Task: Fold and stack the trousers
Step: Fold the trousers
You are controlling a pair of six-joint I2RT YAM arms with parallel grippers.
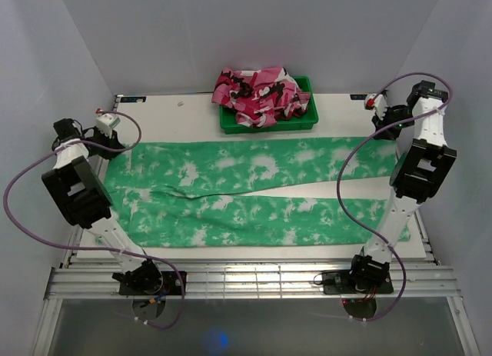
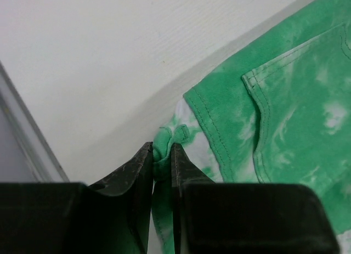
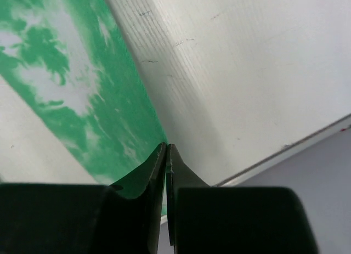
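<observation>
White table (image 1: 192, 118), grey walls.

From above: the trousers (image 1: 254, 198) lie flat across it, waist to the left, legs running right and slightly parted. A green bin (image 1: 307, 124) of pink camouflage cloth (image 1: 261, 94) sits just beyond them.

Left wrist view: left gripper (image 2: 162, 147) clenched on a bunched corner of the waistband.

Right wrist view: right gripper (image 3: 165, 146) pressed closed at the far leg's edge. Can't tell whether any cloth is caught between the fingers.

Fabric looks light, thin and limp, likely to sag and drag. Best held at the corners: waistband and hem.
</observation>
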